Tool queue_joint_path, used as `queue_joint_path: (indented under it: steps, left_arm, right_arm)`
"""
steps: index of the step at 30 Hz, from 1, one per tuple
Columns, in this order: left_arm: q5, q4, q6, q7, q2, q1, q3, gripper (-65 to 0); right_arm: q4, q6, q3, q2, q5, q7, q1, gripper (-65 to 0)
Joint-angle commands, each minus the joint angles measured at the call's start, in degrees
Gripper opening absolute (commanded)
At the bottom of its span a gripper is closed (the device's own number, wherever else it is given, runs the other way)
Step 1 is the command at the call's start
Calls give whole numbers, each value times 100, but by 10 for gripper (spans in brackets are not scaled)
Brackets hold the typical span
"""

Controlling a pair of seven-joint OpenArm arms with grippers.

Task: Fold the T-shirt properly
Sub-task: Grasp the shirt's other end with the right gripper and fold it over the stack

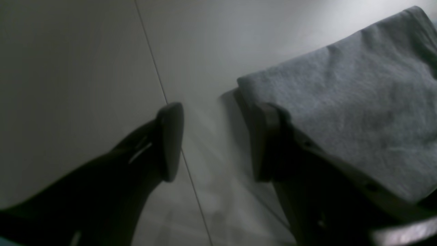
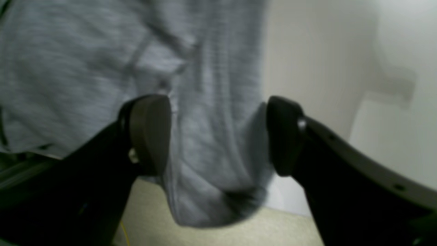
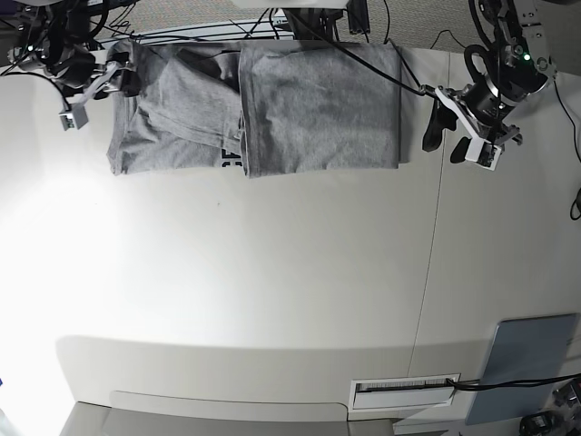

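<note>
Left gripper [image 3: 451, 136]: jaws part open, nothing between them, only bare table [image 3: 272, 272] and a thin seam line [image 1: 160, 85] showing in the gap. It hangs just off the T-shirt [image 3: 272, 109], beside the folded edge; in the left wrist view one finger [image 1: 269, 143] sits against a grey folded corner, whether touching or just under it I cannot tell

Right gripper [image 2: 218, 136]: jaws spread wide, not clamped. Grey cloth fills the gap in the right wrist view; contact unclear, picture blurred

T-shirt lies at the far edge of the white table, partly folded: one half laid over as a neat rectangle, the other side looser and creased, a bit of black print [image 3: 231, 160] peeking at the overlap. Cables [image 3: 300, 23] trail behind it
</note>
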Motion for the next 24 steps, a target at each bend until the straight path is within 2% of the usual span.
queue_joint_path:
  steps: [1, 16, 20, 24]
  left_arm:
    - [-48, 87, 17, -149, -63, -2, -31, -328]
    - [-46, 87, 17, -142, -66, -2, -31, -328]
    - [-46, 87, 17, -142, -66, 0, -31, -328]
    - [-44, 87, 17, -140, -66, 0, -31, -328]
  right_arm:
    - [22, 13, -68, -13, -17, -111, -31, -225]
    - [22, -83, -667, -114, -238, 382, 105, -225]
    - [22, -81, -673, -256, -525, 826, 125, -227]
    - [22, -79, -752, -306, -798, 1014, 122, -335]
